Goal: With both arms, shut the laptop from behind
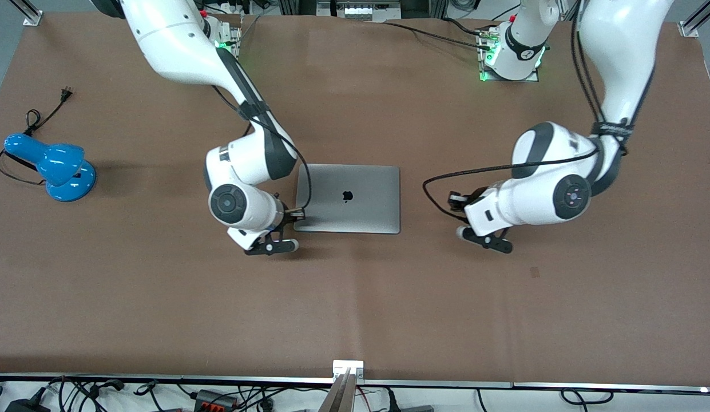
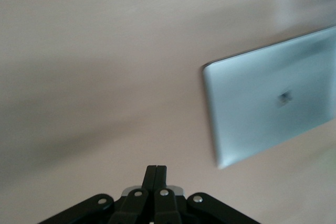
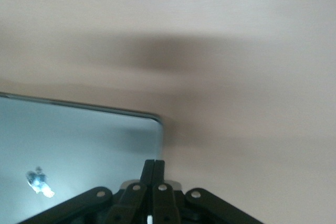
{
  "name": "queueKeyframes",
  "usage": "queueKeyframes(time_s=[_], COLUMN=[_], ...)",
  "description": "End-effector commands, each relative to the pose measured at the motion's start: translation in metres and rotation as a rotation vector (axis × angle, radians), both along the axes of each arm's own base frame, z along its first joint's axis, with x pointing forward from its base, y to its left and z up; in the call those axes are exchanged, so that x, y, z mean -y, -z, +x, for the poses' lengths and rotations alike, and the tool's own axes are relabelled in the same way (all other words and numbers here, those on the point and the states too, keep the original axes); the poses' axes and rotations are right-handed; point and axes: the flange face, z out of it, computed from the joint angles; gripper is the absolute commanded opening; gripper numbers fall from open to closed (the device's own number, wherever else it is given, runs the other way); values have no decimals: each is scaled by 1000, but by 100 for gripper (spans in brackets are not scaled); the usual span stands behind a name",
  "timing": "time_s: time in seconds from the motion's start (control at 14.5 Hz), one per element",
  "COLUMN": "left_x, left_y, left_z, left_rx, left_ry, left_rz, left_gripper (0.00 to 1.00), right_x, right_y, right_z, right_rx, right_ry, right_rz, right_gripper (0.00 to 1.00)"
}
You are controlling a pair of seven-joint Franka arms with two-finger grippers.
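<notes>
I take the laptop (image 1: 348, 198) as my landmark; it lies flat on the brown table (image 1: 355, 297), lid fully down, the black apple logo facing up, about midway between the two arms' ends of the table.

Starting from the right arm's end, I see a blue desk lamp (image 1: 51, 166) lying well apart from the laptop, its black cord trailing toward the robots' bases.

Next comes the right arm (image 1: 240, 166), reaching down from its base to the laptop's edge on that side. Its right gripper (image 1: 299, 214) sits at the laptop's corner nearest the front camera, fingers pressed together with nothing between them. In the right wrist view those fingers (image 3: 154, 174) show as one closed black wedge just over the laptop's (image 3: 79, 150) rounded corner; I cannot tell whether the tips touch the lid.

Past the laptop, toward the left arm's end, the left arm (image 1: 549, 189) bends low over bare table. Its left gripper (image 1: 453, 199) is near the laptop but clear of it, with a strip of table between them. The left wrist view shows the fingers (image 2: 155, 177) pressed together, empty, over the table, with the closed laptop (image 2: 273, 98) off to one side.
</notes>
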Motion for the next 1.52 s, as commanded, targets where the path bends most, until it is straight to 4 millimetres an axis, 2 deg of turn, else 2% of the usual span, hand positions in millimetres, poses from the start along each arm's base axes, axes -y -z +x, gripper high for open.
queueKeyframes(time_s=[0.0,0.07,0.14,0.28,0.41,0.55,0.76,0.83,0.9,0.97,1.04,1.11,1.18,1.38,1.45], left_x=[-37,-48,-60,-76,-91,-98,-105,-111,-123,-137,-149,-157,-161,-167,-178], left_y=[-25,-31,-52,-79,-99,-116,-143,-149,-156,-167,-176,-192,-197,-232,-241], left_z=[4,4,5,10,13,7,-4,-10,-14,-17,-17,-15,-15,-27,-32], left_rx=[-45,-72,-66,-51,-29,-33,-28,-52,-73,-67,-58,-32,-18,62,88], left_ry=[52,47,32,8,22,47,34,28,19,-3,-19,-21,12,26,0], left_rz=[116,131,139,143,226,305,333,343,346,327,284,257,213,244,258], left_gripper=[0,0,0,0,0,2,8,24,58,93,100,100,100,100,100], right_x=[23,30,31,35,43,60,92,100,112,118,127,137,146,166,163], right_y=[-24,-20,-16,-14,-28,-52,-89,-98,-112,-125,-137,-153,-165,-213,-232], right_z=[-4,-6,-8,-9,-9,-7,-2,0,3,6,8,10,11,8,10], right_rx=[-21,-31,-38,-39,-45,-50,-46,-40,-18,2,17,38,56,68,89], right_ry=[-9,-4,-4,-16,-34,-49,-53,-43,-24,-11,8,24,37,54,51], right_rz=[-57,-67,-70,-90,-99,-102,-103,-105,-103,-100,-100,-97,-94,-77,-75], right_gripper=[0,0,0,0,0,0,2,46,99,100,100,100,100,100,100])
